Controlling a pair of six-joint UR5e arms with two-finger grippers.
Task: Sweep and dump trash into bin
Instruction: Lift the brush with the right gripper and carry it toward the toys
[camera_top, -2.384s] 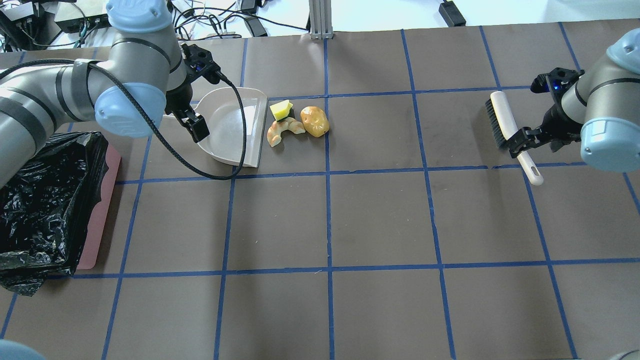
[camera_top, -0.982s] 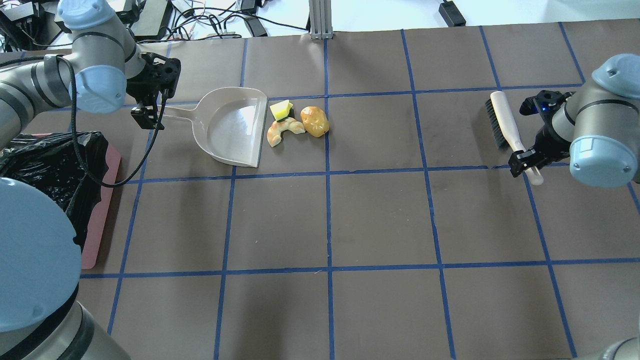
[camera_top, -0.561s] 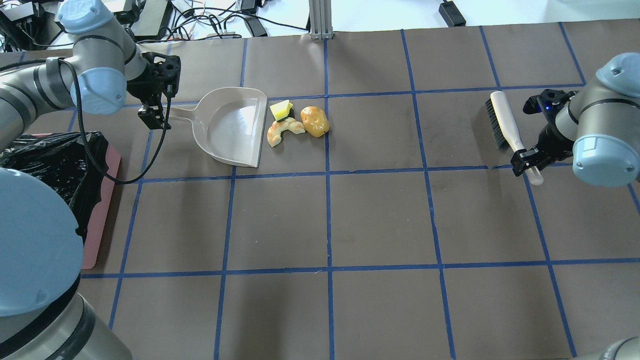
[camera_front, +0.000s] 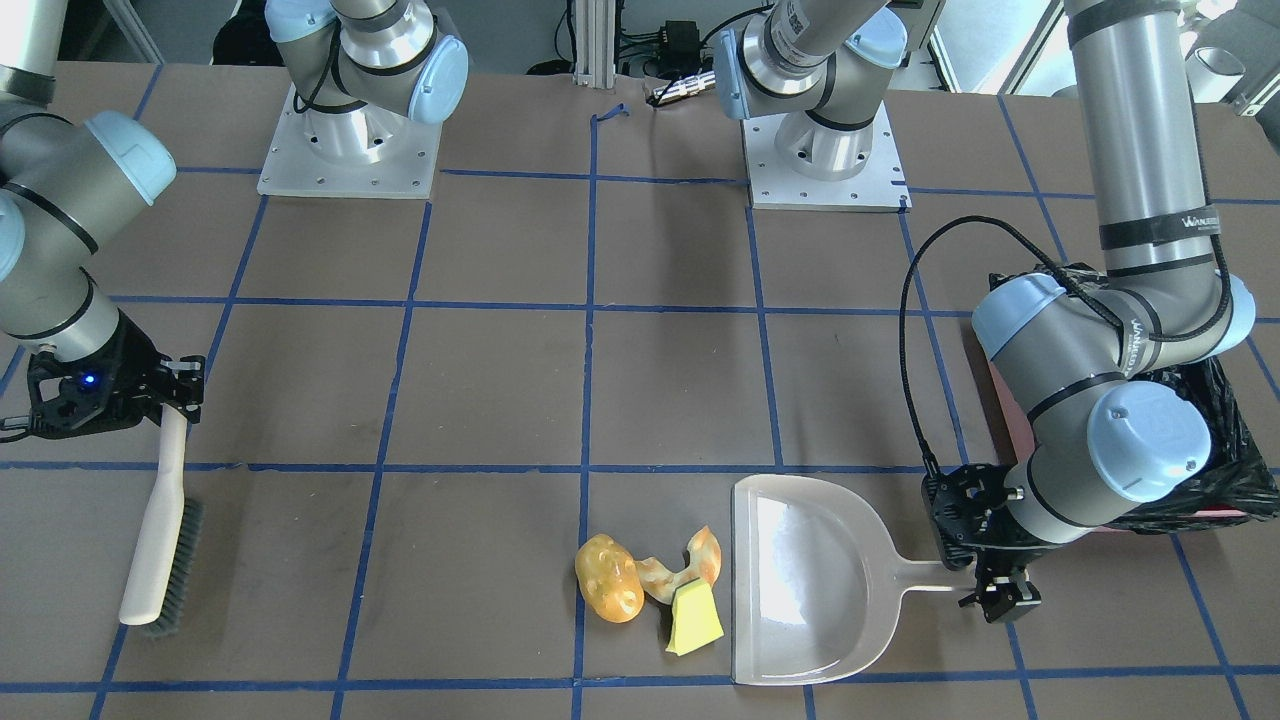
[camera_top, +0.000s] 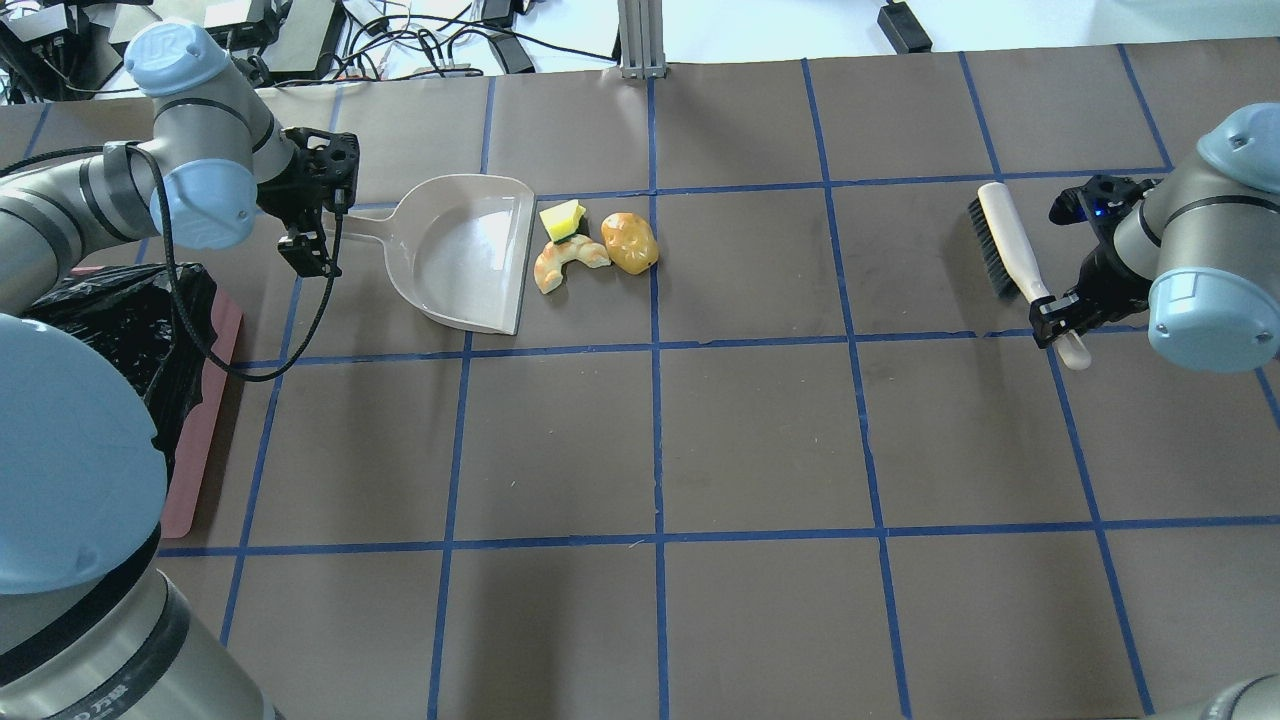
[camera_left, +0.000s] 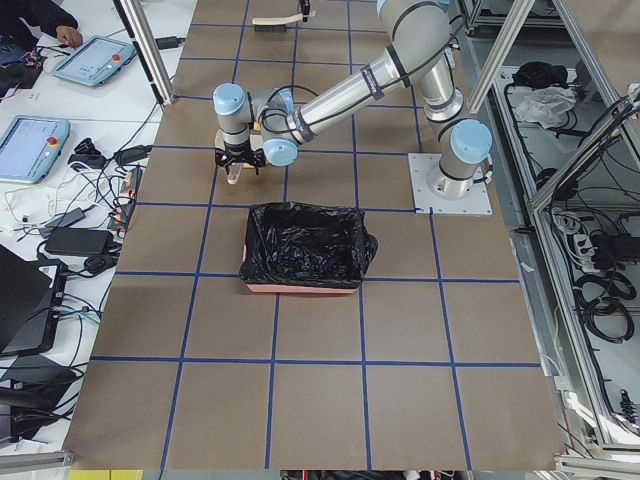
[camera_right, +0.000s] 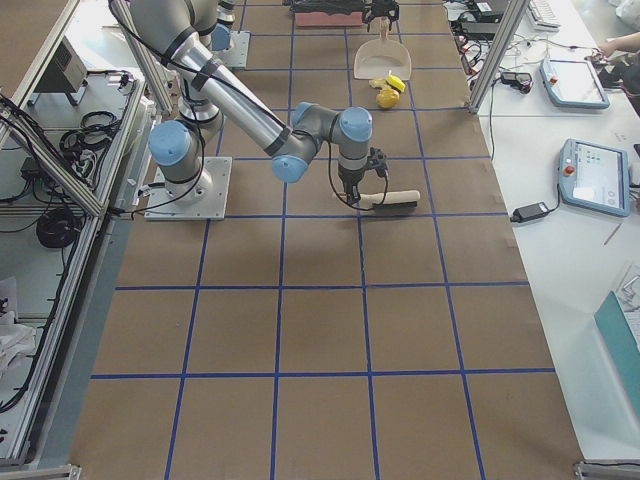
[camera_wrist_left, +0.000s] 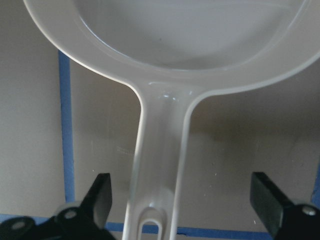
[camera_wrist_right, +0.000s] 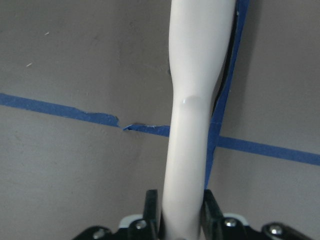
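Note:
The trash lies in a cluster by the mouth of the beige dustpan (camera_top: 465, 250): a potato-like lump (camera_top: 629, 242), a curled pastry piece (camera_top: 565, 262) and a yellow-green wedge (camera_top: 561, 219). My left gripper (camera_top: 315, 225) is open, its fingers (camera_wrist_left: 102, 200) standing wide on either side of the dustpan handle (camera_wrist_left: 160, 165) near its end. My right gripper (camera_top: 1062, 322) is shut on the end of the white handle (camera_wrist_right: 192, 125) of a brush (camera_top: 1005, 240) lying at the far right. The bin (camera_top: 120, 330), pink with a black bag, stands at the left edge.
The brown table mat is marked with a blue tape grid (camera_top: 655, 345). My left arm's black cable (camera_top: 215, 350) hangs over the mat beside the bin. Cables and boxes lie beyond the table's far edge (camera_top: 400, 40).
My left gripper has moved from over the dustpan back to its handle end and edged in around it. My right gripper has slid along the brush handle towards its end.

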